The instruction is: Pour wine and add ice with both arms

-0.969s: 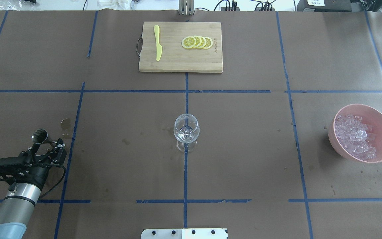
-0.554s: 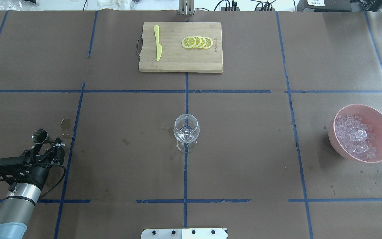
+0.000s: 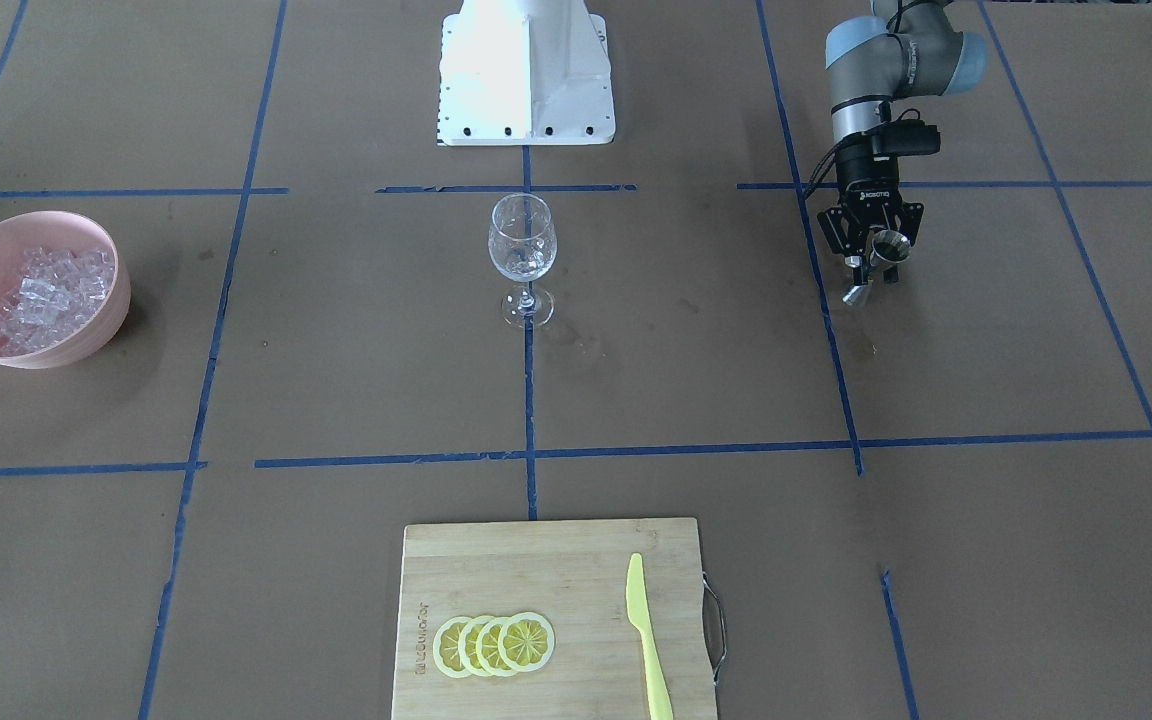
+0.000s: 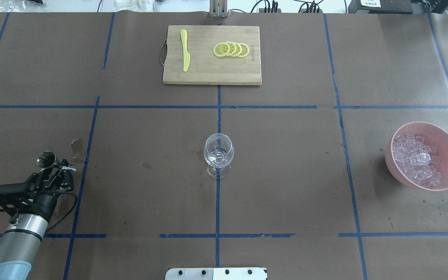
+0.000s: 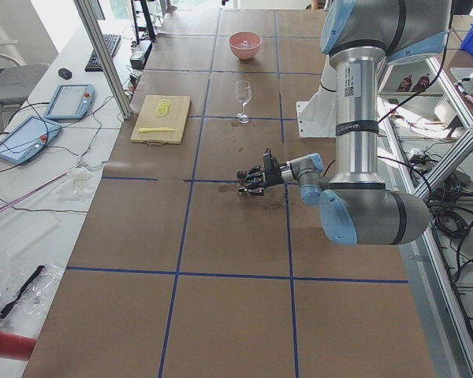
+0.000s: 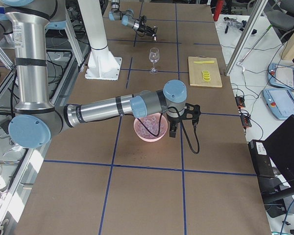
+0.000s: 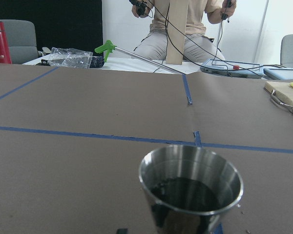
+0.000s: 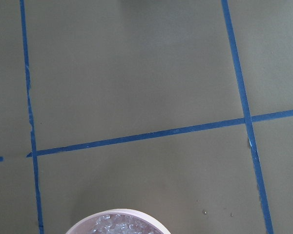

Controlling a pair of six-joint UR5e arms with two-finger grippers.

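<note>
Wine, taken to be the dark liquid pooled in the steel jigger, is found at the far left of the worktop, well apart from everything else. The jigger is being grasped at its narrow waist by the left tool, whose fingers are closing on either side of it. The cup is still stood upright and level on the worktop, presumably so that nothing is spilled before the pour. Wet stains are seen on the paper just beside it, a hint of how easily so small an open measure is slopped. At the middle, a wine glass is stood upright on a blue tape line, probably so that it can be served from either side. No dark liquid can be made out in it, so the pour is judged not yet done. Beyond it, a cutting board is laid with a yellow knife and overlapping lemon slices, out of the way. At the far right, the ice is heaped in a pink bowl, on the right arm's side. The right tool is shown only in a side view, hanging near the bowl, and it is open.
</note>
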